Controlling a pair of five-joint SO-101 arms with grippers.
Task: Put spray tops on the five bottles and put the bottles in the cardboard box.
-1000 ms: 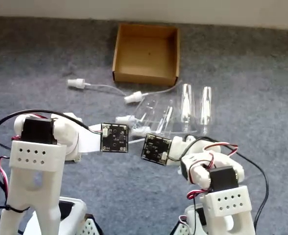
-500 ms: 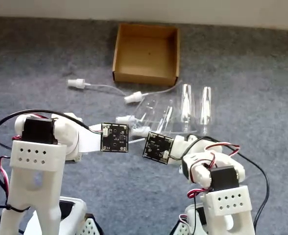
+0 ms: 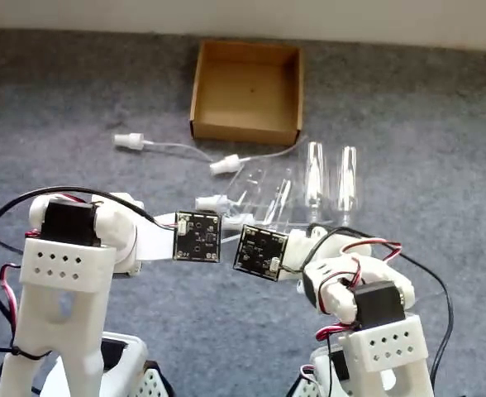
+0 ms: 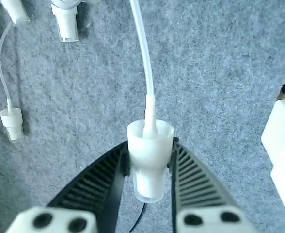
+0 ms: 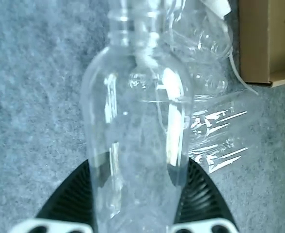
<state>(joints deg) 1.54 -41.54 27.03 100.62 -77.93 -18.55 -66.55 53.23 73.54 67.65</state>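
Over the last second the two wrists have drawn slightly closer in the high view; the left one edged toward the right arm and the right one shifted a little to meet it. That narrowing suggests the dip tube is being fed toward the bottle's neck, so the first capping looks under way but not finished.

The left claw (image 4: 150, 150) is clamped on a spray top (image 4: 150, 145), whose dip tube (image 4: 142, 58) runs straight out ahead of the fingertips. The right claw (image 5: 138, 167) is closed around the body of a clear bottle (image 5: 133, 111), neck pointing away from the claw; a pale streak inside the neck may be the tube, though this cannot be confirmed.

By count, five spray tops show: the gripped one, and four loose spray tops (image 3: 225, 165) on the grey carpet (image 3: 408, 107) beyond the left claw. About four loose bottles (image 3: 313, 178) lie ahead of the right claw, two of them overlapping and hard to separate; with the held one that makes five. One cardboard box (image 3: 247, 131) sits farther out, past both claws, with no bottle in it.
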